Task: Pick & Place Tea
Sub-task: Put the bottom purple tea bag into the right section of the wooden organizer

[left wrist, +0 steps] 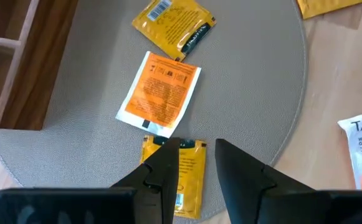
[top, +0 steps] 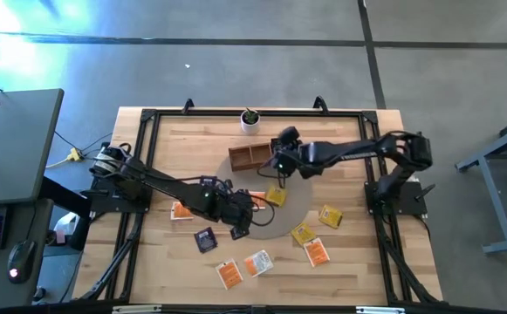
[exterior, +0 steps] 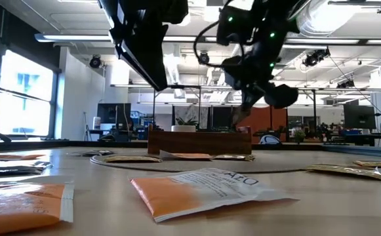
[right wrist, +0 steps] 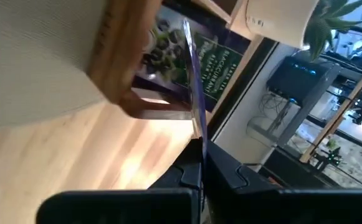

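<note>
Wooden tabletop (top: 358, 270) carried scattered sachets. Right gripper (right wrist: 200, 163) pinched a purple sachet (right wrist: 196, 68) edge-on over the compartment tray (top: 251, 156), at twelve o'clock; left gripper (left wrist: 196, 163) hung spread above a yellow sachet (left wrist: 187, 177).

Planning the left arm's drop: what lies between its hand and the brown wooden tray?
In the left wrist view, an orange sachet on the grey mat lies between left hand and tray.

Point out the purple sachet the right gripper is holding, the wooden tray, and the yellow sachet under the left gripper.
purple sachet (right wrist: 193, 93): right wrist view, on its thin upright edge.
wooden tray (top: 251, 156): high view, on its middle divider.
yellow sachet (left wrist: 190, 171): left wrist view, on the strip showing between the fingers.
</note>
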Robot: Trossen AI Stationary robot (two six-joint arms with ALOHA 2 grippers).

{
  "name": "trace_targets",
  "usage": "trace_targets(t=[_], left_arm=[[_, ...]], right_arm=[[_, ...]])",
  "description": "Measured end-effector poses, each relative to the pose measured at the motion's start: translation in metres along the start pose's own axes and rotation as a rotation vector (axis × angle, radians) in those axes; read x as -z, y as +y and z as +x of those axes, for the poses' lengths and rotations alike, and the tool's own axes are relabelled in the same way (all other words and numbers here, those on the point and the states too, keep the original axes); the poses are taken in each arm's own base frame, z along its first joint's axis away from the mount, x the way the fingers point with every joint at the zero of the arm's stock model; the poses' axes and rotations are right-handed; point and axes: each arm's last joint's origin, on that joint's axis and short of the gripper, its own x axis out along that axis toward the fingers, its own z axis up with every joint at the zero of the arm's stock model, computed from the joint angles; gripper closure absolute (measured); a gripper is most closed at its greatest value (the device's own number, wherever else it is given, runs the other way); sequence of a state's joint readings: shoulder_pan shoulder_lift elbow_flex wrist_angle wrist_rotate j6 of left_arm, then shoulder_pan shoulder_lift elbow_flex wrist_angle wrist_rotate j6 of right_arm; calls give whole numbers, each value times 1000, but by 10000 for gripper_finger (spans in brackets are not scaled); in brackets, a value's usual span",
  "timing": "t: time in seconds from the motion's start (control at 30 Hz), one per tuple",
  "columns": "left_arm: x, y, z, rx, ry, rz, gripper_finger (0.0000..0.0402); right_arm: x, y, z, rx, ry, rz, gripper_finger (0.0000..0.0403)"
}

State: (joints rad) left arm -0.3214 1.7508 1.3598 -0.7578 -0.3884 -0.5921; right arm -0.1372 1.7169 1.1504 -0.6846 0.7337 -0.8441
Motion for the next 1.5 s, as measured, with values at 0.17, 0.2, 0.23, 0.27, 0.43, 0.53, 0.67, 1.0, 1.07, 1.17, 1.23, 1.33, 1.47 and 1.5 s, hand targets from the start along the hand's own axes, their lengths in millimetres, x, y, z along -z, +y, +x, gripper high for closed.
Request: trace_targets(t=[0.17, 0.2, 0.23, 0.27, 0.43, 0.53, 0.67, 1.0, 1.07, 1.17, 1.23, 1.33, 1.47, 1.5], left_arm=[[1, 0, 0, -4, 7, 4, 299], [1, 0, 0, -4, 7, 8, 299], [1, 0, 0, -5, 7, 11, 299], [1, 0, 0, -5, 7, 12, 299], [2, 2, 0, -16, 25, 23, 299], [3, 2, 0, -20, 30, 25, 299], [3, 2, 0, -26, 26, 26, 299], [5, 4, 0, -58, 36, 37, 299], [5, 5, 0, -64, 33, 38, 299], [5, 5, 0, -68, 36, 40, 299], [5, 5, 0, -70, 38, 41, 299], [6, 5, 0, -72, 43, 43, 299], [6, 5, 0, -73, 43, 43, 299], [6, 5, 0, -73, 44, 41, 299]], right_arm=[[-7, 3, 22, -53, 77, -127, 402], [-8, 4, 26, -47, 100, -151, 402], [-9, 4, 29, -39, 117, -161, 401], [-10, 4, 32, -28, 132, -159, 399], [-9, 2, 36, -19, 141, -162, 379], [-8, -1, 37, 3, 157, -179, 363], [-8, -6, 39, 49, 175, -172, 339], [-18, -18, 40, 120, 76, -158, 309], [-21, -21, 40, 139, 25, -130, 309], [-25, -28, 39, 180, -32, -84, 308], [-27, -30, 38, 206, -39, -70, 308], [-26, -31, 38, 218, -17, -70, 308], [-23, -28, 39, 199, 15, -38, 308], [-22, -27, 39, 187, 20, -15, 308]])
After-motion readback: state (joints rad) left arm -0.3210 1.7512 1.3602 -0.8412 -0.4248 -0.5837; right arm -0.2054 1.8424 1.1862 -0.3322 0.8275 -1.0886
